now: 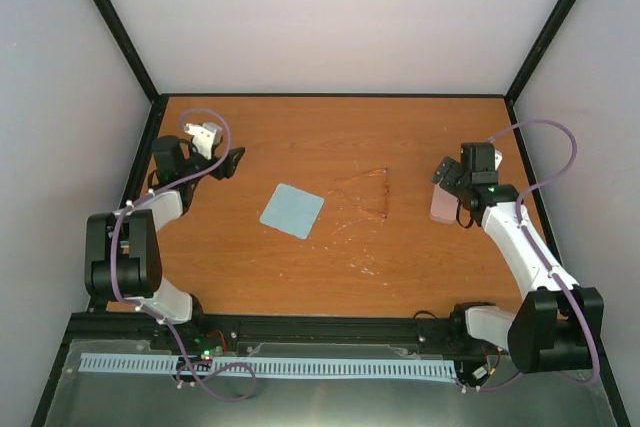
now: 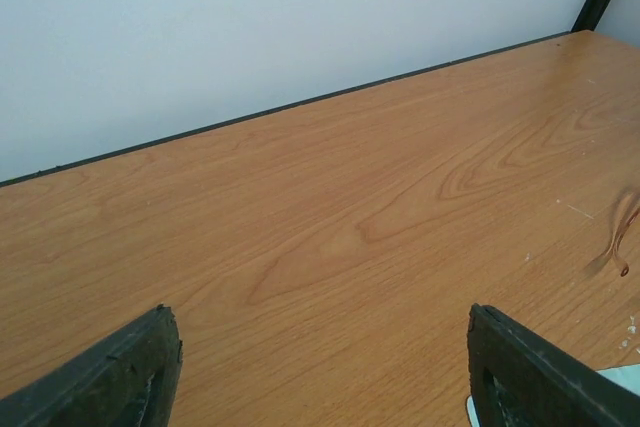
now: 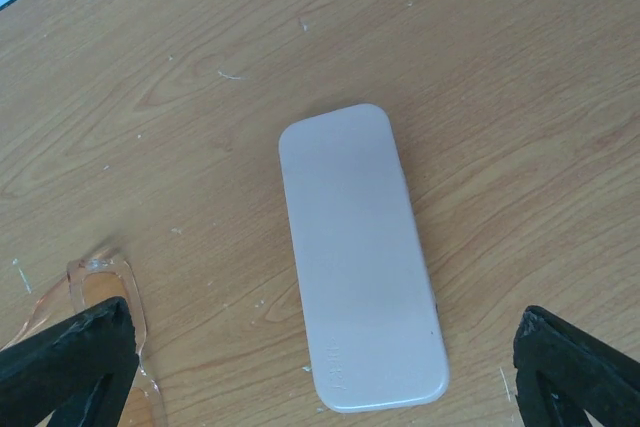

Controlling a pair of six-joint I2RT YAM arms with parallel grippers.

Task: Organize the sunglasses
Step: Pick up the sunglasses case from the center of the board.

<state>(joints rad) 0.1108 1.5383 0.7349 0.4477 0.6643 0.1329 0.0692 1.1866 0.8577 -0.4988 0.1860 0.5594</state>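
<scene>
The sunglasses [image 1: 366, 193], thin amber and nearly the colour of the wood, lie on the table right of centre. Part of their frame [image 3: 98, 283] shows in the right wrist view, and a slim arm [image 2: 618, 237] shows at the edge of the left wrist view. My right gripper [image 1: 452, 190] hovers open over the pale pink-grey case [image 1: 438, 209], which lies shut and flat between its fingertips [image 3: 70, 367] in the wrist view [image 3: 358, 247]. My left gripper [image 1: 232, 162] is open at the far left over bare wood, fingers [image 2: 120, 377] wide apart.
A light blue square cloth [image 1: 292, 210] lies left of the sunglasses; its corner [image 2: 625, 383] peeks past my left gripper's right finger. White walls with black frame posts enclose the table on three sides. Small white specks dot the wood near the case.
</scene>
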